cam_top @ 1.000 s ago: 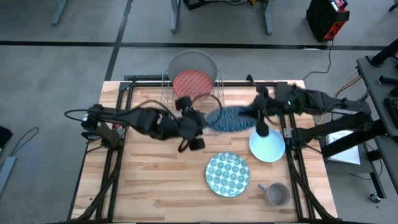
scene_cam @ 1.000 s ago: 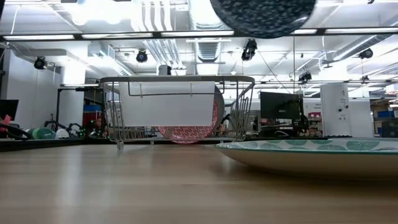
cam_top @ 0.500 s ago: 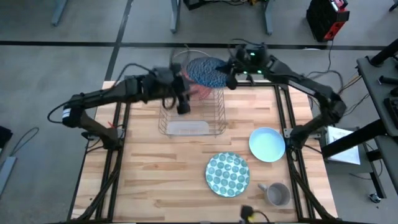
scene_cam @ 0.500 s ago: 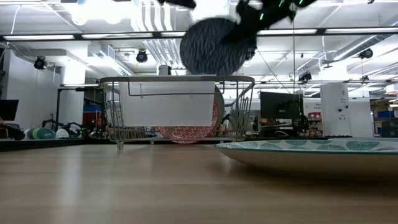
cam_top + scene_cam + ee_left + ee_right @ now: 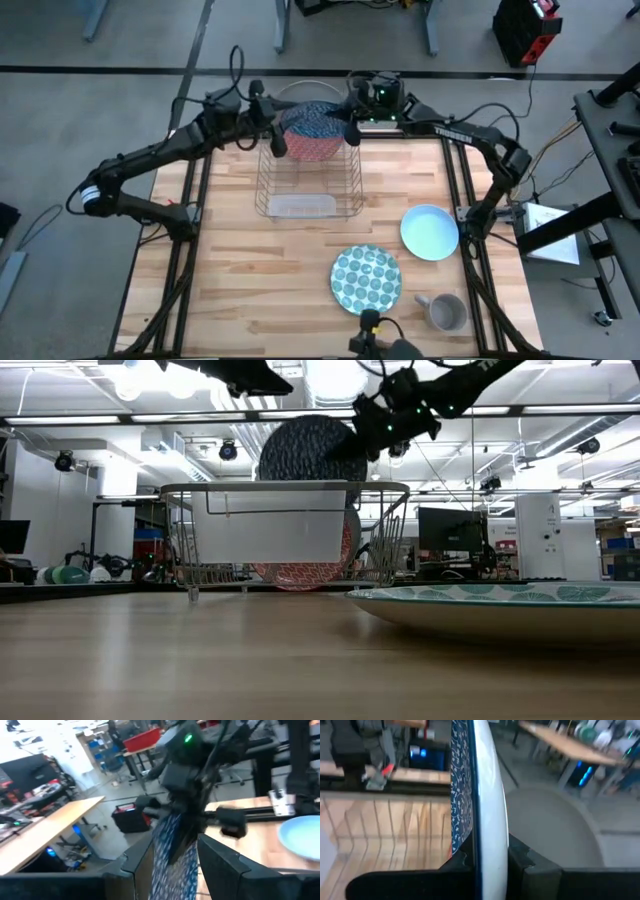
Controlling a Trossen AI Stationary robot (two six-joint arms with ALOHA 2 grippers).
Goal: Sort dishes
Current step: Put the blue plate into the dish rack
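From above, the wire dish rack (image 5: 305,175) stands at the far middle of the worktop (image 5: 250,290), and everything else sits in relation to it. The blue speckled plate (image 5: 310,130) is held on edge over the rack's far end, with the right gripper (image 5: 352,128) clamped on its rim from one side and the left gripper (image 5: 272,140) pressed in at the opposite rim. A large grey plate (image 5: 310,95) and the red patterned plate (image 5: 298,118) stand behind the blue one at the rack's far end, largely covered. On the near side of the rack, toward the right arm's side, lie the light-blue plate (image 5: 430,232), a teal patterned plate (image 5: 366,280) and, nearest the worktop's front edge, a grey mug (image 5: 447,312). At table height, the blue speckled plate (image 5: 305,452) hangs upright just above the rack's top rail (image 5: 290,487), the right gripper (image 5: 385,422) on its upper edge; the red patterned plate (image 5: 310,570) stands inside the rack, and the teal plate's rim (image 5: 500,600) fills the foreground beside it. The left wrist view shows that arm's jaws narrowed on either side of the blue plate's edge (image 5: 172,855); whether they touch it I cannot tell. The right wrist view shows its jaws shut tight on the plate's white rim (image 5: 487,810), with the rack's wires (image 5: 395,830) beyond.
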